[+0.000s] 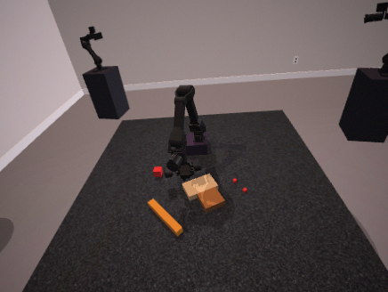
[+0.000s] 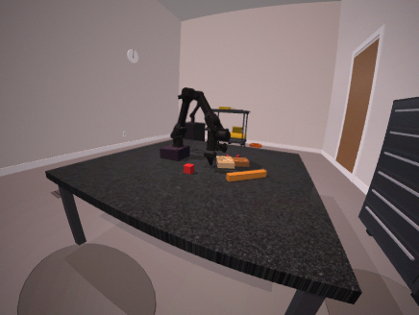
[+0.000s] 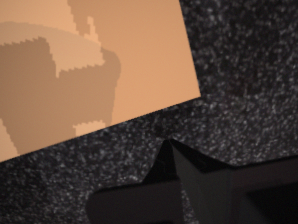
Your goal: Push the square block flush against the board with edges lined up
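The tan board (image 1: 195, 188) (image 2: 225, 163) (image 3: 155, 65) lies flat on the dark table. The orange-brown square block (image 1: 213, 200) (image 2: 242, 162) lies flat at the right part of the board's front side in the top view; whether a whole side touches or an edge is exactly even cannot be told. My gripper (image 1: 186, 175) (image 2: 211, 163) (image 3: 169, 144) is shut and empty, low beside the board. In the wrist view its fingertips are just below the board's edge, near one corner, with a strip of table between. Contact is not clear in the top and exterior views.
A long orange bar (image 1: 165, 217) (image 2: 246, 176) lies in front and to the left in the top view. A red cube (image 1: 157, 172) (image 2: 188, 168) is left of my gripper. Two small red things (image 1: 235, 180) (image 1: 245, 190) lie right of the board and block.
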`<state>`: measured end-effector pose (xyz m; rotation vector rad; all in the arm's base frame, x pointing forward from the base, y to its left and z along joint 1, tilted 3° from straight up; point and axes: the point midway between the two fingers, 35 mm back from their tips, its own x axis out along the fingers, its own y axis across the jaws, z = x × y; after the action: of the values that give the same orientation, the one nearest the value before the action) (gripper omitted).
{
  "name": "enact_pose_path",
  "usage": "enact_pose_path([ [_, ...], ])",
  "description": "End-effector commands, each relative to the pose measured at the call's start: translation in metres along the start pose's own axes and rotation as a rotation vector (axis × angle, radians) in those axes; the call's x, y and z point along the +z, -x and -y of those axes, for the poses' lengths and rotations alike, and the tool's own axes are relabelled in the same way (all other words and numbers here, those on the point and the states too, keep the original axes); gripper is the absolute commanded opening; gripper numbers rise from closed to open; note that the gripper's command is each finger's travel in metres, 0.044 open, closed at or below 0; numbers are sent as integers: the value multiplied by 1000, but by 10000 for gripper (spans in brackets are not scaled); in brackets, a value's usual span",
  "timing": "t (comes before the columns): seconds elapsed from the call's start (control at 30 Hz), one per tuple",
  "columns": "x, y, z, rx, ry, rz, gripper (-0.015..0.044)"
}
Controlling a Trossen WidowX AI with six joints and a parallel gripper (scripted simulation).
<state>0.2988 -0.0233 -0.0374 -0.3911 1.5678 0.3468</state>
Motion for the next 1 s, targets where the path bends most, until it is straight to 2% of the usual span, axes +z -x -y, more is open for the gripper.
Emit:
enact_pose_path([
  [0.0, -9, -1, -1, 2, 5, -1, 0],
  [0.33, -16, 2, -1, 2, 0, -1, 0],
  [0.43, -15, 42, 0, 1, 4, -1, 0],
  [0.5, -16, 54, -1, 2, 5, -1, 0],
  [0.73, -15, 49, -1, -1, 2, 3, 0],
  [0.97, 3, 50, -22, 2, -213, 5, 0],
])
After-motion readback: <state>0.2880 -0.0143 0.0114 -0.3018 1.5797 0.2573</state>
